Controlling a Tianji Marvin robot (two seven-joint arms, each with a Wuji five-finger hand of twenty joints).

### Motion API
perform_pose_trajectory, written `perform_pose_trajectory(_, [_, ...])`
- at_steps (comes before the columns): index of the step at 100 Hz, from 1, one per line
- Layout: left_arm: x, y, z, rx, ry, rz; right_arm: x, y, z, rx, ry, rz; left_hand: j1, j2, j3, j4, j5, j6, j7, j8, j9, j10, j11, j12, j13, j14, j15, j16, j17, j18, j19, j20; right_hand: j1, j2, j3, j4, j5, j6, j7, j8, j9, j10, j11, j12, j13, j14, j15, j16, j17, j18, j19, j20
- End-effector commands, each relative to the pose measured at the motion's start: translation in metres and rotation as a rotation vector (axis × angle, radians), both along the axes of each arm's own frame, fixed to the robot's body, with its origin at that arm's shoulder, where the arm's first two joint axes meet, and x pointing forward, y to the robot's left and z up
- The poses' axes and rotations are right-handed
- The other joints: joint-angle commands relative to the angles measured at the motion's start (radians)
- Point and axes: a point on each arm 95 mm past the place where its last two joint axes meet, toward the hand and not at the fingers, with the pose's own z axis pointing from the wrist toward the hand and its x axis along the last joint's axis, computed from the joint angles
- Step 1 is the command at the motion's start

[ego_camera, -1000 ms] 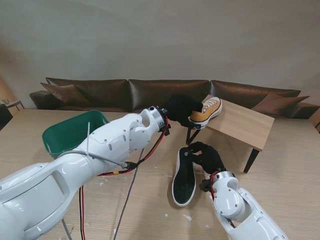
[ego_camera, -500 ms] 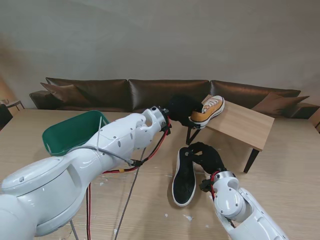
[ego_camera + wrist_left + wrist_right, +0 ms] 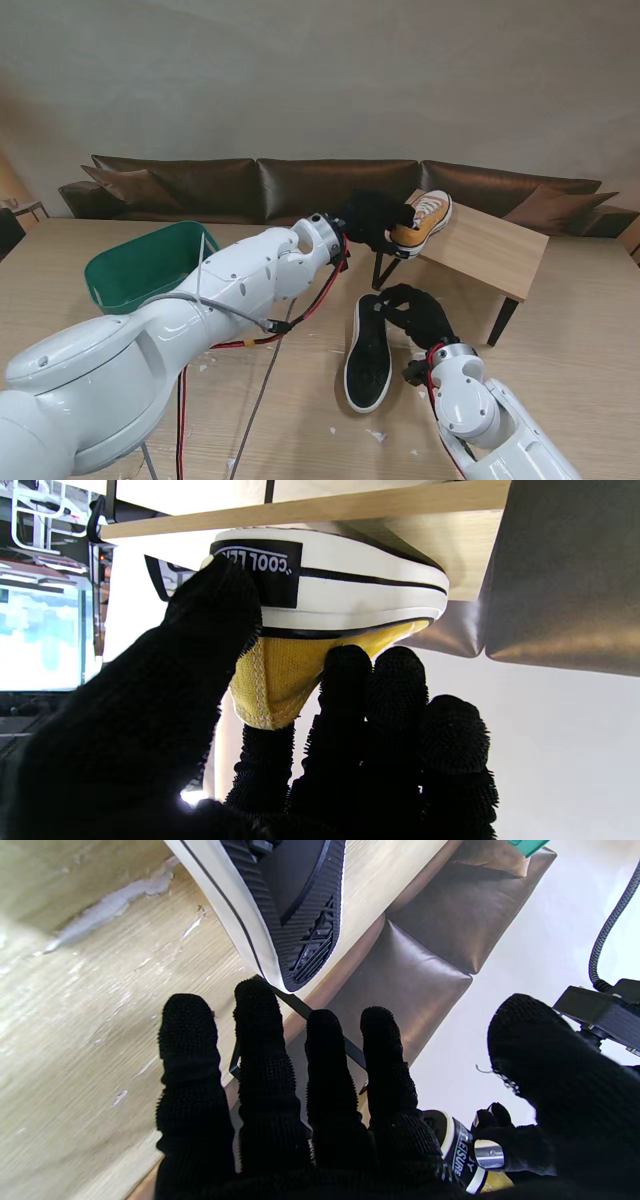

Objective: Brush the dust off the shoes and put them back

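Observation:
A yellow canvas shoe (image 3: 427,219) with a white sole stands on the small wooden table (image 3: 490,248). My left hand (image 3: 372,218) is shut on its heel. In the left wrist view the thumb presses the black heel label (image 3: 265,570) and the fingers (image 3: 380,690) press the yellow canvas (image 3: 280,675). The second shoe (image 3: 367,352) lies upside down on the big table, black sole showing (image 3: 300,900). My right hand (image 3: 418,310) is open, fingers (image 3: 260,1080) spread, with their tips close to that shoe's end.
A green basin (image 3: 148,263) sits at the left. A brown sofa (image 3: 300,185) runs along the far edge. Red and grey cables (image 3: 262,372) hang under my left arm. White scraps (image 3: 376,435) lie on the table near the fallen shoe.
My left hand has pushed the yellow shoe a little farther onto the small table, to the right. My right hand has barely shifted beside the fallen shoe.

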Motion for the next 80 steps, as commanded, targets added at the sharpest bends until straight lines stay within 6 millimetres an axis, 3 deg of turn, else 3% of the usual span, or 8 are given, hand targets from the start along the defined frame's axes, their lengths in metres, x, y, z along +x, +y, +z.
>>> perform_pose_trajectory(1, [0.000, -0.001, 0.004, 0.015, 0.005, -0.004, -0.003, 0.003, -0.002, 0.004, 0.012, 0.011, 0.040, 0.074, 0.006, 0.037, 0.019, 0.002, -0.022, -0.042, -0.068, -0.034, -0.063, -0.067, -0.042, 0.017, 0.006, -0.003, -0.025, -0.036, 0.028, 0.025, -0.030, 0.031, 0.021, 0.026, 0.015, -0.003, 0.004, -0.011, 0.004, 0.014, 0.011, -0.016, -0.007, 0.010, 0.010, 0.004, -0.278, 0.016, -0.017, -0.001])
perform_pose_trajectory(12, [-0.002, 0.000, -0.001, 0.039, 0.032, 0.005, -0.004, 0.003, -0.001, 0.012, 0.015, 0.009, 0.002, 0.115, 0.004, 0.039, 0.049, 0.031, -0.236, -0.117, -0.109, -0.007, -0.057, -0.287, -0.070, 0.033, -0.022, -0.009, -0.051, -0.024, 0.012, 0.044, -0.030, 0.032, 0.022, 0.026, 0.014, -0.003, 0.004, -0.012, 0.002, 0.014, 0.010, -0.016, -0.007, 0.010, 0.009, 0.004, -0.279, 0.015, -0.018, -0.001])
perform_pose_trajectory(23, [-0.003, 0.002, -0.005, 0.053, 0.048, 0.025, -0.005, 0.003, -0.002, 0.028, 0.028, 0.006, -0.057, 0.184, 0.032, 0.047, 0.086, 0.090, -0.423, -0.161, -0.144, 0.022, -0.082, -0.344, -0.111, 0.014, -0.049, -0.017, -0.084, -0.017, -0.006, 0.056, -0.027, 0.033, 0.022, 0.026, 0.014, -0.001, 0.004, -0.012, -0.001, 0.018, 0.010, -0.016, -0.013, 0.014, 0.008, 0.004, -0.286, 0.014, -0.021, -0.001])
perform_pose_trajectory(28, [-0.003, 0.002, -0.006, 0.049, 0.057, 0.033, -0.005, 0.003, -0.002, 0.028, 0.030, 0.006, -0.104, 0.237, 0.067, 0.086, 0.091, 0.133, -0.537, -0.189, -0.156, 0.036, -0.091, -0.356, -0.127, 0.036, -0.053, -0.017, -0.102, -0.011, -0.010, 0.068, -0.027, 0.034, 0.022, 0.026, 0.014, 0.000, 0.004, -0.012, 0.001, 0.017, 0.011, -0.016, -0.012, 0.015, 0.009, 0.004, -0.285, 0.014, -0.020, -0.001])
perform_pose_trajectory(29, [-0.003, 0.002, -0.006, 0.047, 0.057, 0.035, -0.005, 0.003, -0.002, 0.028, 0.031, 0.007, -0.127, 0.267, 0.077, 0.114, 0.088, 0.154, -0.579, -0.210, -0.165, 0.041, -0.096, -0.359, -0.136, 0.051, -0.055, -0.016, -0.113, -0.011, -0.009, 0.073, -0.027, 0.034, 0.022, 0.026, 0.014, 0.000, 0.004, -0.012, 0.001, 0.017, 0.011, -0.016, -0.011, 0.015, 0.010, 0.004, -0.285, 0.014, -0.020, -0.001])
perform_pose_trajectory(33, [-0.003, 0.002, -0.007, 0.041, 0.059, 0.042, -0.006, 0.003, -0.002, 0.027, 0.031, 0.007, -0.141, 0.292, 0.070, 0.123, 0.077, 0.171, -0.627, -0.238, -0.179, 0.048, -0.105, -0.363, -0.157, 0.067, -0.059, -0.013, -0.133, -0.008, -0.006, 0.083, -0.027, 0.033, 0.023, 0.026, 0.016, 0.000, 0.005, -0.012, 0.002, 0.019, 0.012, -0.016, -0.010, 0.014, 0.011, 0.005, -0.284, 0.014, -0.020, 0.000])
perform_pose_trajectory(64, [-0.006, 0.004, -0.006, 0.009, 0.067, 0.067, -0.007, 0.003, -0.002, 0.040, 0.039, 0.005, -0.168, 0.397, -0.033, 0.138, -0.044, 0.300, -0.825, -0.425, -0.256, 0.095, -0.147, -0.383, -0.257, 0.121, -0.071, -0.001, -0.234, 0.011, -0.060, 0.160, -0.026, 0.033, 0.025, 0.025, 0.020, 0.003, 0.006, -0.013, 0.009, 0.021, 0.012, -0.016, -0.006, 0.016, 0.013, 0.005, -0.282, 0.017, -0.021, 0.001])
perform_pose_trajectory(80, [-0.007, 0.003, -0.008, 0.021, 0.091, 0.062, -0.008, 0.003, -0.002, 0.054, 0.047, 0.001, -0.174, 0.422, -0.072, 0.144, -0.086, 0.327, -0.856, -0.511, -0.277, 0.105, -0.162, -0.386, -0.292, 0.131, -0.087, 0.001, -0.267, 0.012, -0.082, 0.178, -0.025, 0.033, 0.026, 0.025, 0.023, 0.005, 0.006, -0.014, 0.011, 0.021, 0.012, -0.017, -0.007, 0.018, 0.012, 0.005, -0.282, 0.017, -0.020, 0.001])
